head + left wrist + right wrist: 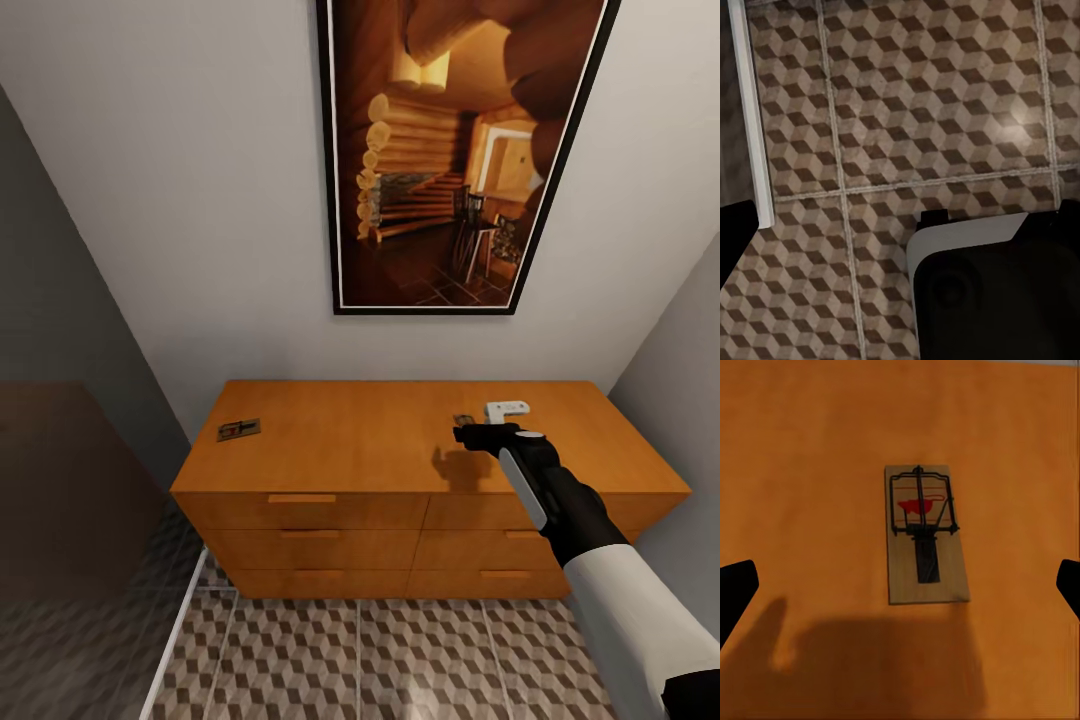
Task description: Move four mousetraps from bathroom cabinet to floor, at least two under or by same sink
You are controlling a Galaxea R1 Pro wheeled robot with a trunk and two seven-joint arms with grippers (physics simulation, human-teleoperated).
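Atop cabinet (pixel 400 440): mousetraps (pixel 924 534)

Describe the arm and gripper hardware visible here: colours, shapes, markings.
In the head view, the right arm has a white forearm shell, a black wrist section and a slim black link with a white stripe. The right gripper is black with a white bracket above it. In the right wrist view its fingertips are plain black. No cables or markings visible.

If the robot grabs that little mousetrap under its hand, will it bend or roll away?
Probably neither. The mousetrap looks like a flat wooden board, so it should stay stiff and not roll. It lies flush on the smooth cabinet top, so it may slide if nudged. Being so thin, its edges could be hard for the open right gripper to catch.
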